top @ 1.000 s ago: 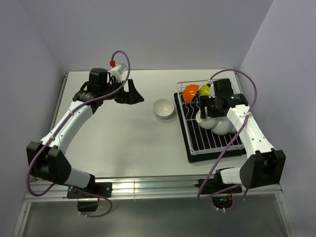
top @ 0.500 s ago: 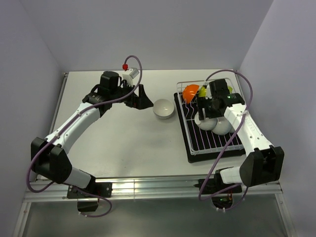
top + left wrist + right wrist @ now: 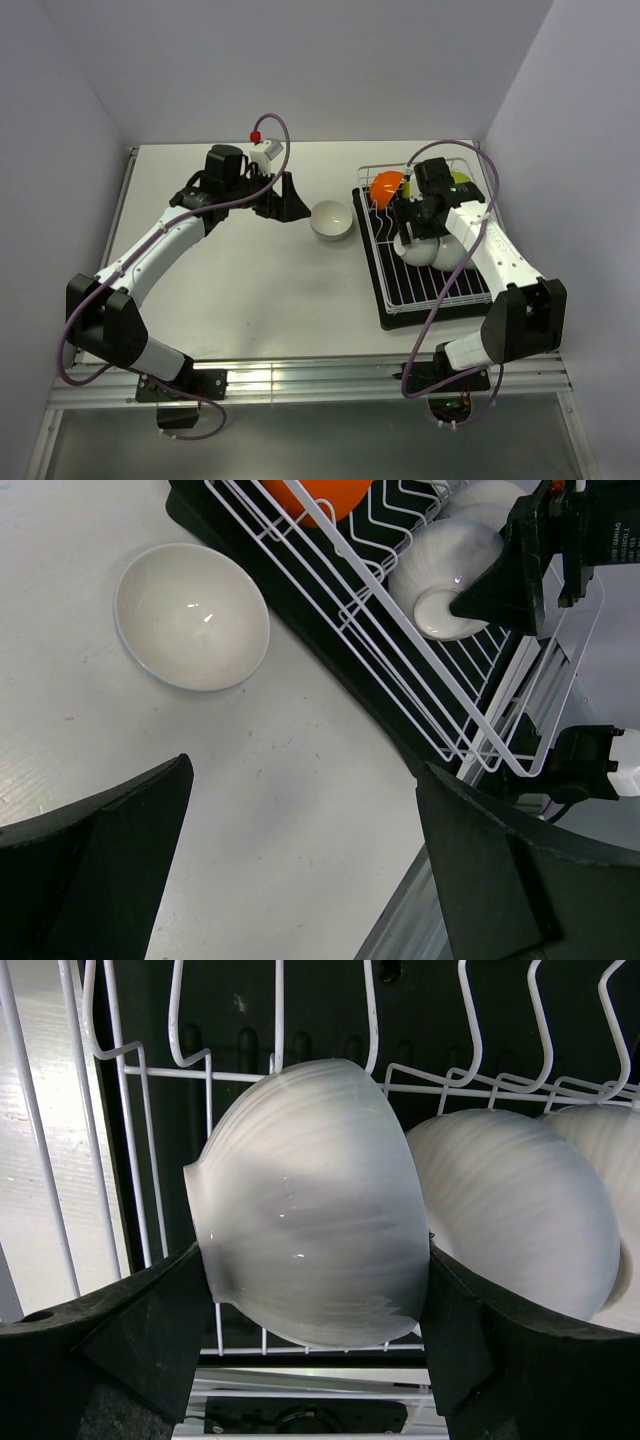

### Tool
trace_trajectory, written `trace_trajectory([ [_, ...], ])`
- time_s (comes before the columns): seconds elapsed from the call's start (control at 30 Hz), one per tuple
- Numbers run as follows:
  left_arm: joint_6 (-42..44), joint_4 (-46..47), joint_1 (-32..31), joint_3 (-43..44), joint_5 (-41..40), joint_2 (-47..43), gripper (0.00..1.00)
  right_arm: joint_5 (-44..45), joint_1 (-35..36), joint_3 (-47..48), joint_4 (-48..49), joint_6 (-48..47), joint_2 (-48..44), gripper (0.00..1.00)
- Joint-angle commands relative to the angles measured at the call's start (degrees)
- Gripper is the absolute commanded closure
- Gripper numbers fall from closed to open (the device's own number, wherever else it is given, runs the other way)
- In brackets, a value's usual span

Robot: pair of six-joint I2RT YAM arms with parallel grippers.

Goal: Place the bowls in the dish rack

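Note:
One white bowl (image 3: pixel 331 219) sits upright on the table left of the dish rack (image 3: pixel 440 292); the left wrist view shows it too (image 3: pixel 192 616). My left gripper (image 3: pixel 290 197) hovers just left of this bowl, jaws wide open and empty (image 3: pixel 305 850). Over the rack's middle, my right gripper (image 3: pixel 410 232) is shut on a tilted white bowl (image 3: pixel 310 1220), a finger against each side. Two more white bowls (image 3: pixel 510 1220) lean beside it among the prongs. An orange bowl (image 3: pixel 385 186) and a lime green bowl (image 3: pixel 460 180) stand at the rack's far end.
The rack rests on a black tray (image 3: pixel 375 262) at the table's right side, close to the right wall. A metal rail (image 3: pixel 300 380) runs along the near edge. Purple cables loop above both arms.
My left arm has swung right, bringing its open gripper up beside the loose white bowl. The right gripper has stayed nearly in place over the rack, still on its bowl.

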Motion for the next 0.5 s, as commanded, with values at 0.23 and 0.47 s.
trace_trajectory([
  [0.23,1.8,0.3,-0.1,1.7,-0.3,-0.4,0.00,2.5,0.6,3.4,3.5,-0.6,1.7,0.31],
  [0.47,1.7,-0.1,0.0,1.8,-1.0,-0.3,0.01,3.4,0.5,3.8,3.6,-1.2,0.4,0.06],
])
